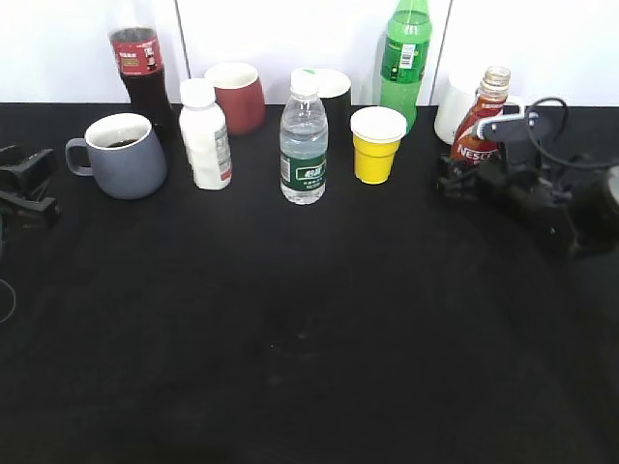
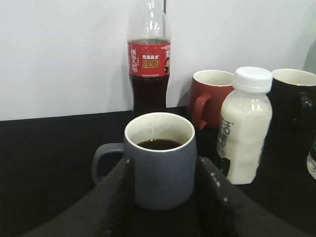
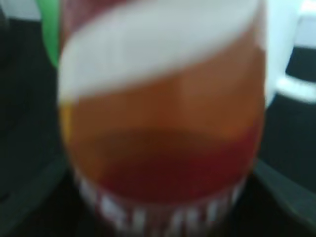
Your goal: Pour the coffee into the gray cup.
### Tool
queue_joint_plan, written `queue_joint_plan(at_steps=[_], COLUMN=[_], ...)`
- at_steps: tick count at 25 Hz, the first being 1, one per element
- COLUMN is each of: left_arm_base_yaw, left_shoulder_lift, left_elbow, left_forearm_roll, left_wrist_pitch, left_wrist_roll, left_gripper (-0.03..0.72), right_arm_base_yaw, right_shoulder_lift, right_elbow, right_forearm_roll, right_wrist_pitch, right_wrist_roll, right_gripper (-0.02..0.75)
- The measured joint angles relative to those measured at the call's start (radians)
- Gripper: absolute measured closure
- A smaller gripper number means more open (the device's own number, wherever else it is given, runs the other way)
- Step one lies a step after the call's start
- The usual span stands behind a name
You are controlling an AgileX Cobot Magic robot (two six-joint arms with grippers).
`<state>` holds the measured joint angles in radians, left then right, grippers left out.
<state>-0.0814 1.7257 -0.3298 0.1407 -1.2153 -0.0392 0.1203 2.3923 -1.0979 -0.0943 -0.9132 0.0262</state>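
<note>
Coffee bottle (image 3: 163, 123) between right fingers (image 1: 464, 174), grip unclear | left fingers (image 2: 163, 197) apart, short of gray cup (image 2: 160, 160)

Black matte surface (image 1: 309, 367) fills most of the exterior view, cloth-like, with a faint pale smudge near its middle. White wall (image 1: 290, 39) runs straight behind its far edge, split by thin dark vertical seams into panels. Left wrist view shows the same plain white wall (image 2: 59, 54) meeting the black surface (image 2: 44, 143) in a level line. Light is even and soft, with a weak sheen on the surface. No floor or windows in view.
</note>
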Motion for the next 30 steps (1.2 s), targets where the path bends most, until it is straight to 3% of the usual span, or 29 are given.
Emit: queue_joint_plan(at_steps=[10, 13, 16, 18, 20, 22, 24, 27, 30], left_arm_base_yaw=[0.000, 0.000, -0.011, -0.084, -0.194, -0.273, -0.289, -0.291, -0.292], left_shoulder_lift=[0.000, -0.004, -0.050, -0.091, -0.098, -0.098, -0.098, -0.115, -0.281], left_elbow=[0.000, -0.034, -0.176, -0.281, -0.393, -0.500, -0.592, -0.693, -0.724], left_forearm_roll=[0.015, 0.056, 0.260, 0.315, 0.302, 0.218, -0.003, -0.177, -0.191], left_wrist_pitch=[0.062, 0.242, 0.660, 1.037, 1.405, 1.720, 1.972, 2.286, 2.424], left_wrist_roll=[-0.001, -0.152, -0.386, -0.465, -0.473, -0.425, -0.208, -0.105, -0.101], left_gripper=[0.379, 0.379, 0.364, 0.254, 0.153, 0.134, 0.132, 0.172, 0.197], right_arm_base_yaw=[0.000, 0.000, 0.000, 0.000, 0.000, 0.000, 0.000, 0.000, 0.000], right_shoulder_lift=[-0.150, -0.248, -0.410, -0.493, -0.532, -0.540, -0.541, -0.562, -0.701], right_elbow=[0.215, 0.282, 0.237, 0.168, 0.073, -0.034, -0.114, -0.150, -0.151], right_forearm_roll=[0.034, 0.031, -0.014, -0.016, 0.033, 0.100, 0.155, 0.242, 0.265], right_wrist_pitch=[-0.038, 0.032, 0.434, 0.798, 1.176, 1.519, 1.729, 1.893, 1.991], right_wrist_roll=[-0.012, -0.013, 0.005, 0.055, 0.064, 0.036, -0.014, -0.069, -0.095], right_gripper=[0.130, 0.132, 0.142, 0.143, 0.146, 0.148, 0.148, 0.148, 0.148])
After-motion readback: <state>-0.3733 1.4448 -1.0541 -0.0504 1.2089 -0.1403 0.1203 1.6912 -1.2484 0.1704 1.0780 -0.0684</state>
